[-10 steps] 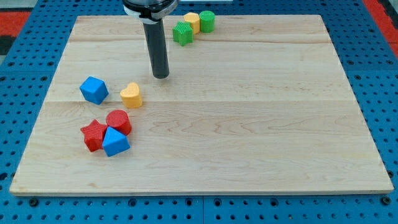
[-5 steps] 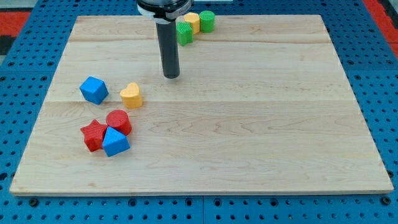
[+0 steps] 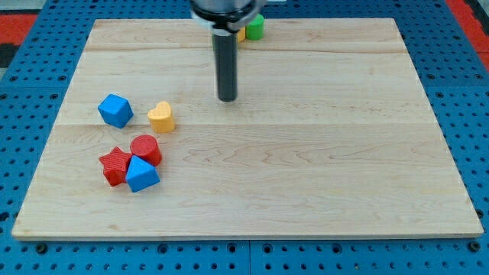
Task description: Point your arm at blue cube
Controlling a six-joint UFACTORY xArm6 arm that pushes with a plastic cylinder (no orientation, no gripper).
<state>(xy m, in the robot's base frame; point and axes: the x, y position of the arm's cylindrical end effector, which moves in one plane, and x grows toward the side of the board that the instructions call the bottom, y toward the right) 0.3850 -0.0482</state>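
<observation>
The rod stands upright over the board, and my tip (image 3: 227, 98) rests on bare wood somewhat toward the far edge, a little left of the board's middle line. It has no jaws to spread or pinch; it is a plain blunt end, touching no block.

Nearest to it is the yellow heart (image 3: 161, 116), down and toward the left edge, clearly apart from the tip. Beyond the heart, closer to the left edge, sits the blue cube (image 3: 115, 110), the thing to be pointed at, alone with open wood around it. Toward the near-left corner three blocks huddle together: a red cylinder (image 3: 145, 148), a red star (image 3: 114, 166) and a second blue block (image 3: 141, 174), touching one another. At the far edge, partly hidden behind the rod, a yellow block (image 3: 241, 33) and a green block (image 3: 255, 27) show.

By my reckoning the approach is not yet made: the tip is well apart from the cube. The next move calls for travel toward the left edge, passing on the far side of the heart so as not to nudge it, and stopping just beside the cube.
</observation>
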